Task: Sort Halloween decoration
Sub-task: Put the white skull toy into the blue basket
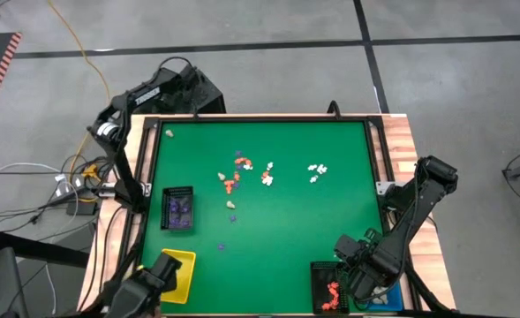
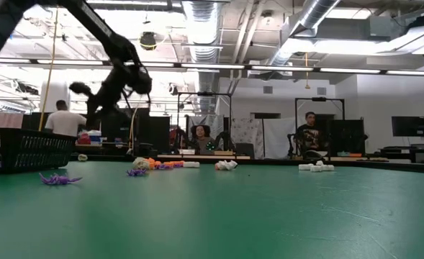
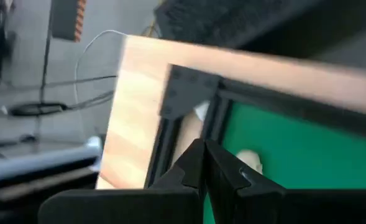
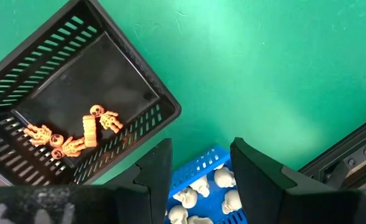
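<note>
Tiny Halloween figurines lie loose on the green mat: orange ones (image 1: 236, 182), white ones (image 1: 317, 168), purple ones (image 1: 232, 217), and a cream one (image 1: 169, 133) near the far left corner. My left gripper (image 3: 204, 163) is shut and empty. It slants down over the black frame at that corner, just short of the cream figurine (image 3: 251, 159). My right gripper (image 4: 201, 168) stands open at the near right corner, pointing down. It hangs above the edge between a black tray (image 4: 139, 56) holding orange skeletons (image 4: 86, 132) and a blue tray (image 4: 198, 163) holding white skulls (image 4: 223, 180).
A black tray (image 1: 177, 209) holding purple figurines stands at the mat's left side. A yellow tray (image 1: 180, 269) sits at the near left, partly under a dark fixture (image 1: 145, 283). A black frame (image 1: 260, 118) and wooden border (image 1: 404, 141) surround the mat. People sit in the room beyond.
</note>
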Motion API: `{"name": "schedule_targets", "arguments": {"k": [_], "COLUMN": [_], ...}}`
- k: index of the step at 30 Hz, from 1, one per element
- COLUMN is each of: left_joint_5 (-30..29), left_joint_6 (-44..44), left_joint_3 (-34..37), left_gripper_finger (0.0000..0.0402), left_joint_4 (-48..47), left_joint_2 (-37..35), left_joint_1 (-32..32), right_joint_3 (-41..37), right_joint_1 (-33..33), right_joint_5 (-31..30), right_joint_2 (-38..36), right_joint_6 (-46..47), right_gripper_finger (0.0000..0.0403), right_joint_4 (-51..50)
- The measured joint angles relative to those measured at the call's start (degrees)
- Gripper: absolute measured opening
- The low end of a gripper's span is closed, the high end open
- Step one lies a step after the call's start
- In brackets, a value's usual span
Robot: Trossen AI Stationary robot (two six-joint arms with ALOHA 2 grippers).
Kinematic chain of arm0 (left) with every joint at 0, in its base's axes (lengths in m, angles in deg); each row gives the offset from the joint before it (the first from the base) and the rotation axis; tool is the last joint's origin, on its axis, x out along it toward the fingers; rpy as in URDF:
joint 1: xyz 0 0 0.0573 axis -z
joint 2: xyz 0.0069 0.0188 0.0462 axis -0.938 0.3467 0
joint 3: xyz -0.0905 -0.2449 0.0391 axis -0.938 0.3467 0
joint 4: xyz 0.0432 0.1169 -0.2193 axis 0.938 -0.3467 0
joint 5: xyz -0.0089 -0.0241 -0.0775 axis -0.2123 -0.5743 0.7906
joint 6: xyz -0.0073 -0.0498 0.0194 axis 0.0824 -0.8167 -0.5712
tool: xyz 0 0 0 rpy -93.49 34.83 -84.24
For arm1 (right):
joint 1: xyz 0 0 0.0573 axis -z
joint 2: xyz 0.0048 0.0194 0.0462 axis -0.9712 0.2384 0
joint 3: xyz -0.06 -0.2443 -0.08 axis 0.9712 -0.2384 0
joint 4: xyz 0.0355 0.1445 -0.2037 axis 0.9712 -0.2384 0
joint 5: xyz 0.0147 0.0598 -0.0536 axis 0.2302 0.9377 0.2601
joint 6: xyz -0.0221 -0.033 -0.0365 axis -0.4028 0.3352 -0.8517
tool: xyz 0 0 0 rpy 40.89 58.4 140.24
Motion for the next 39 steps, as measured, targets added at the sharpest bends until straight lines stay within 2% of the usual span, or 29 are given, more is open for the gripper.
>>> {"name": "schedule_targets", "arguments": {"k": [2,6,12,15,17,19,22,24,25,28,34,39], "left_joint_5": [0.55,-4.79,-7.23,-11.48,-13.13,-7.96,5.78,10.06,9.94,5.14,7.28,4.92], "left_joint_6": [4.57,8.57,26.09,39.52,44.46,50.85,61.02,65.43,67.33,67.97,64.31,63.29], "left_joint_3": [0.07,-0.15,-0.11,-0.11,-0.11,-0.11,-0.11,-0.11,-0.11,-0.11,0.13,0.07], "left_gripper_finger": [0.0000,0.0000,0.0000,0.0000,0.0000,0.0000,0.0000,0.0000,0.0000,0.0000,0.0000,0.0000], "left_joint_4": [-0.51,-1.89,-5.82,-8.35,-9.38,-9.58,-9.58,-8.68,-8.13,-6.86,-7.16,-6.01], "left_joint_2": [2.33,4.58,4.86,4.86,4.86,4.86,4.86,4.86,4.86,4.86,4.86,4.99], "left_joint_1": [0.09,0.86,3.20,5.20,6.40,7.02,7.42,7.51,7.49,6.41,1.25,1.24], "right_joint_3": [0.01,0.01,0.02,0.02,0.02,0.02,0.02,0.02,0.02,0.02,0.02,0.02], "right_joint_1": [-0.04,-0.02,-0.02,0.09,0.13,0.13,0.13,0.13,0.13,0.13,0.13,0.13], "right_joint_5": [0.00,0.00,0.00,-0.03,-0.44,-1.28,-1.62,-1.66,-1.66,-1.71,-3.59,-4.59], "right_joint_2": [0.00,-0.01,0.00,0.00,-0.01,0.00,0.00,0.00,0.00,0.00,0.00,0.00], "right_joint_6": [-0.28,-0.31,-0.29,-0.28,-0.29,-0.31,-0.31,-0.31,-0.31,-0.28,-0.31,-0.33], "right_gripper_finger": [0.0179,0.0179,0.0179,0.0179,0.0179,0.0179,0.0179,0.0179,0.0179,0.0179,0.0179,0.0179], "right_joint_4": [0.00,-0.03,-0.36,-0.58,-0.70,-0.85,-1.26,-1.37,-1.37,-1.32,-1.35,-1.88]}}
